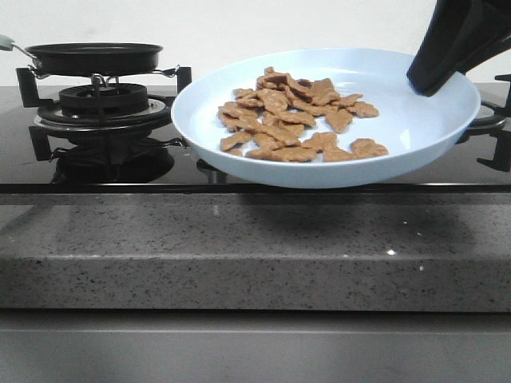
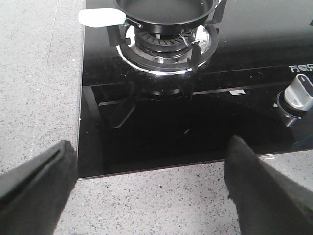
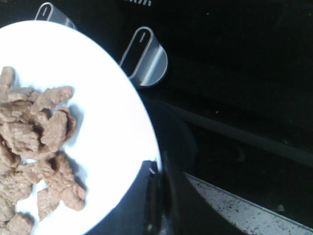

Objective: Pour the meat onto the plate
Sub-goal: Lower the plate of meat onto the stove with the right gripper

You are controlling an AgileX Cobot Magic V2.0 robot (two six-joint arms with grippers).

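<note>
The pale light-blue plate (image 1: 415, 120) hangs level in front of the stove, above the counter's front part. A heap of orange-brown meat (image 1: 295, 120) lies on its middle and left part. My right gripper (image 1: 435, 76) is shut on the plate's right rim, one finger on the inside and one under it. In the right wrist view the plate (image 3: 112, 132) and the meat (image 3: 34, 142) show beside my right gripper (image 3: 156, 196). My left gripper (image 2: 151, 166) is open and empty over the counter at the stove's front edge.
A black frying pan (image 1: 94, 56) with a pale handle (image 2: 100, 17) sits on the left burner (image 2: 164, 46). The black glass hob has silver knobs (image 2: 299, 93) (image 3: 146, 56). A speckled grey stone counter (image 1: 255, 247) runs along the front.
</note>
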